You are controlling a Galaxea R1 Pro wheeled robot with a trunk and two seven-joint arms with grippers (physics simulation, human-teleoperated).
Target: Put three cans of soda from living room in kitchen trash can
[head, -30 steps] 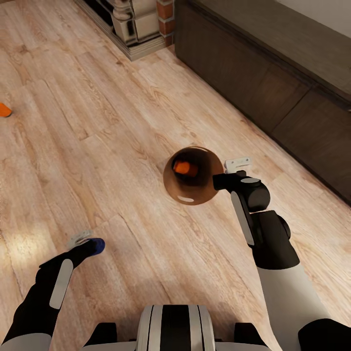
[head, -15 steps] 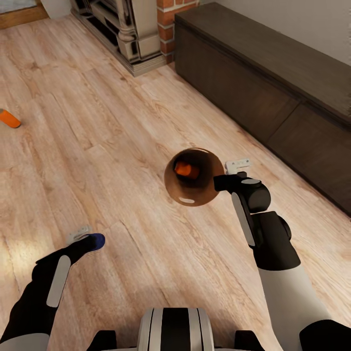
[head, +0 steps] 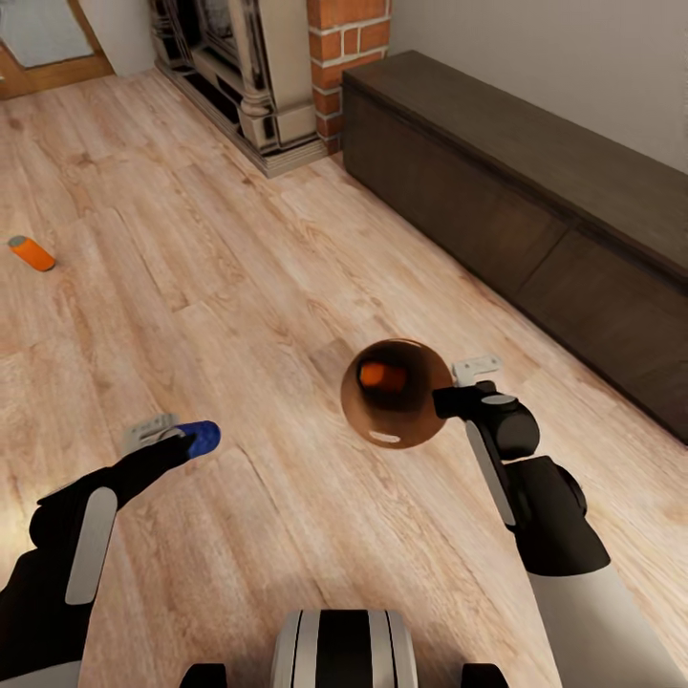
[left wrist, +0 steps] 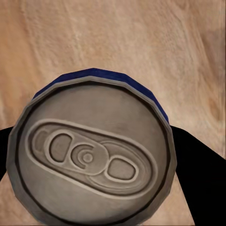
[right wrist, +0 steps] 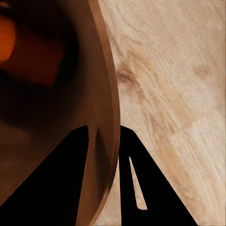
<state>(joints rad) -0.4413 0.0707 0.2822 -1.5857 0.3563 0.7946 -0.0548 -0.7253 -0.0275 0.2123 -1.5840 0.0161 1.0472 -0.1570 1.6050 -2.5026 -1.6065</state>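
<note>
The copper-brown tash can (head: pixel 397 420) hangs above the wood floor, my right gripper (head: pixel 447 397) shut on its rim. Its wall (right wrist: pixel 106 117) runs between the two fingers in the right wrist view. One orange can of soda (head: pixel 382 375) lies inside it, and shows again as an orange shape (right wrist: pixel 7 40). My left gripper (head: pixel 182 440) is shut on the dark blue can of soda (head: pixel 203 437); the left wrist view looks onto its silver top (left wrist: pixel 89 157). A second orange can of soda (head: pixel 32 253) stands upright on the floor at the far left.
A long dark brown low cabinet (head: pixel 535 220) runs along the wall on the right. The brick fireplace (head: pixel 277 86) stands at the back, with a glass door (head: pixel 43 38) at the back left. Open plank floor lies between me and the orange can.
The whole picture has shifted downward, so the camera has moved and more of the room's back shows. My left gripper with the blue can has risen in the picture. Both grips are unchanged.
</note>
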